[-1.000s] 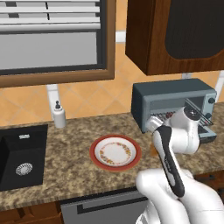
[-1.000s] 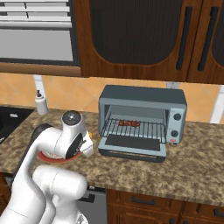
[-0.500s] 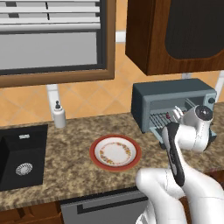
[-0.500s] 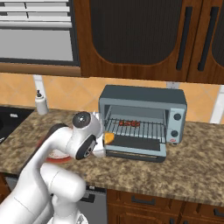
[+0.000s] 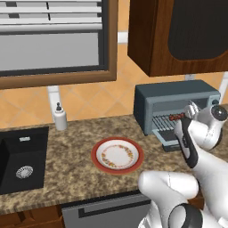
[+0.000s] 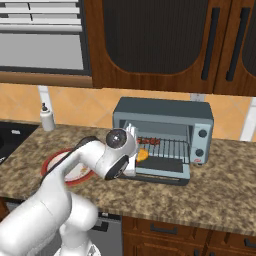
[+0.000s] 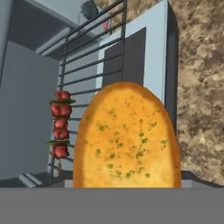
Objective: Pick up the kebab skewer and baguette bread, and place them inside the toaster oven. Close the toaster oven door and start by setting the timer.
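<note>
Toaster oven [image 6: 165, 130], counter's back edge: door [image 6: 165, 167] down, rack bare at front.
Gripper [image 6: 137, 152], at oven mouth: jaws part-spread, clamping baguette bread [image 7: 127, 138].
Kebab skewer [image 7: 60, 127]: on rack, rear.
Handling: enter level; release beside skewer, without touching it.

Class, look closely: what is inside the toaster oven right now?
Inside the toaster oven, a kebab skewer lies on the wire rack. The bread, held by the tool at the open door, covers part of the rack, so anything behind it is hidden.
</note>
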Available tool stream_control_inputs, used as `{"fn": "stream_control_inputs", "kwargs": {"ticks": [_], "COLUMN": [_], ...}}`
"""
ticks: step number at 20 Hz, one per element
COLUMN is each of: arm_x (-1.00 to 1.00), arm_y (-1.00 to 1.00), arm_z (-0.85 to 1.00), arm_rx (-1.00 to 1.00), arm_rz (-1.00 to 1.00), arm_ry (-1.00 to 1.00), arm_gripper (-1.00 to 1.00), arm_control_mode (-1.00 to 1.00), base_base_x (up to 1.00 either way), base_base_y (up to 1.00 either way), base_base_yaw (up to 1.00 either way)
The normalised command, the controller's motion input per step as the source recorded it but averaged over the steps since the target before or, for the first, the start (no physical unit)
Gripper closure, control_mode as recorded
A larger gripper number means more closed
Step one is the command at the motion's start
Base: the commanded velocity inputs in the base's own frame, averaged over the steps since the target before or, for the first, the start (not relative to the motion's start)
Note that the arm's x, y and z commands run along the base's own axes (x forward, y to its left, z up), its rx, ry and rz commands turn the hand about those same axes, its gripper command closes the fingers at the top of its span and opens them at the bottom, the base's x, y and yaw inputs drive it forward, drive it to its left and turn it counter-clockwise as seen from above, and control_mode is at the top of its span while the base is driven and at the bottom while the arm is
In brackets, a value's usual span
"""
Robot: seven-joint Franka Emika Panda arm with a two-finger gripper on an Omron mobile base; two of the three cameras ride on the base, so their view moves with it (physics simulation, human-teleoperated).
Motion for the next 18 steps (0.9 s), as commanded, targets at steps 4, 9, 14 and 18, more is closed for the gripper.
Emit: {"fn": "stream_control_inputs", "kwargs": {"ticks": [4,9,14,18], "arm_x": [0.72,0.75,0.72,0.49], "arm_y": [-0.36,-0.49,-0.16,-0.01], "arm_z": [0.11,0.00,0.00,-0.16], "arm_rx": [0.14,0.16,0.03,0.00], "arm_rz": [-0.09,0.04,0.17,0.06], "arm_ry": [0.00,0.00,0.00,0.00], "arm_gripper": [1.00,1.00,1.00,1.00], "arm_control_mode": [-1.00,-1.00,-1.00,-1.00], "base_base_x": [0.00,0.00,0.00,0.00], "base_base_y": [0.00,0.00,0.00,0.00], "base_base_yaw": [0.00,0.00,0.00,0.00]}}
